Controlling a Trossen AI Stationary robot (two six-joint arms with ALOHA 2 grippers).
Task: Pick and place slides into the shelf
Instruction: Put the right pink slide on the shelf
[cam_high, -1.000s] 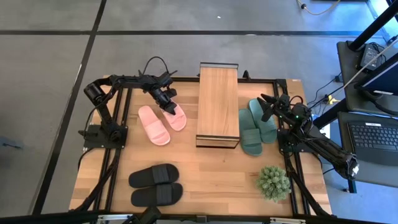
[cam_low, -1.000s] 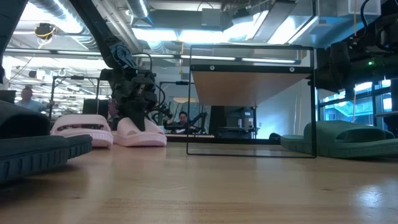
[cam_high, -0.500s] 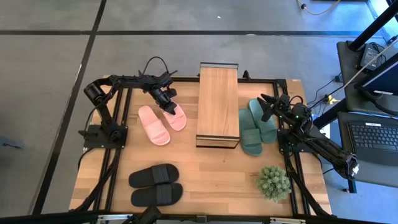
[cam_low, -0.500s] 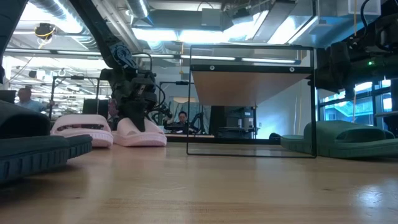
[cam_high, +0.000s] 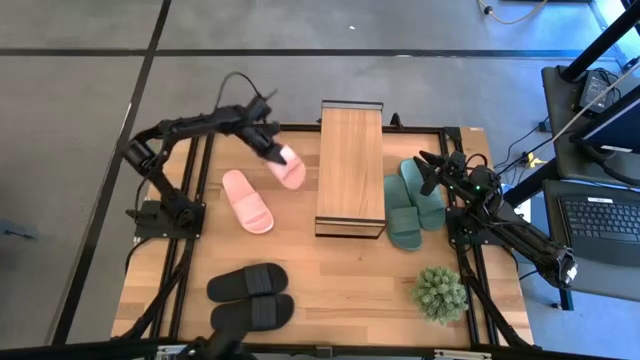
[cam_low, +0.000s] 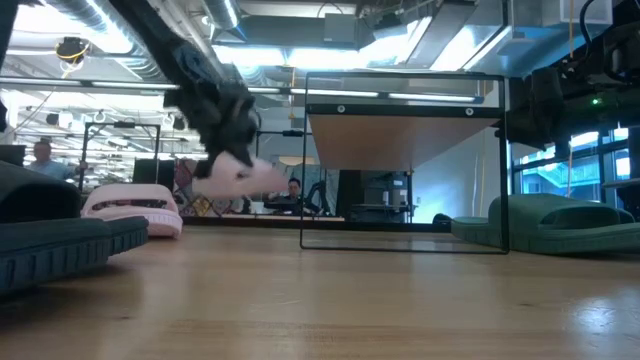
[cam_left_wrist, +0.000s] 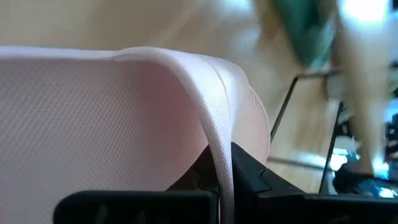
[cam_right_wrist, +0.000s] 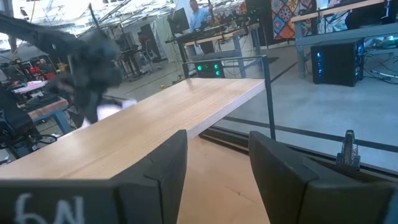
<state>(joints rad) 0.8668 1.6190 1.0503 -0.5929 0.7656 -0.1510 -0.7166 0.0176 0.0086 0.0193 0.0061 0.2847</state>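
High view: the narrow shelf (cam_high: 350, 165) with its light wood plank top and thin black frame carries no slide, and the low view shows nothing on the level under the plank either, so none of the placing looks done. The left gripper (cam_high: 268, 148) has its jaws pinched on the wide strap of one light pink foam slide (cam_high: 288, 166), which hangs off the tabletop just ahead of the jaws and beside the shelf's left edge. In the left wrist view the pink strap fills the space right above the dark fingers (cam_left_wrist: 249, 177). Its mate, the other light pink foam slide (cam_high: 247, 201), lies flat on the table to the left of and below the jaws. The right gripper (cam_high: 430, 170) waits with jaws spread over the pair of dark green foam slides (cam_high: 412, 203). The pair of black foam slides (cam_high: 250, 297) sits untouched, well apart from both. By my reckoning all six slides remain to be shelved, this pink one first.
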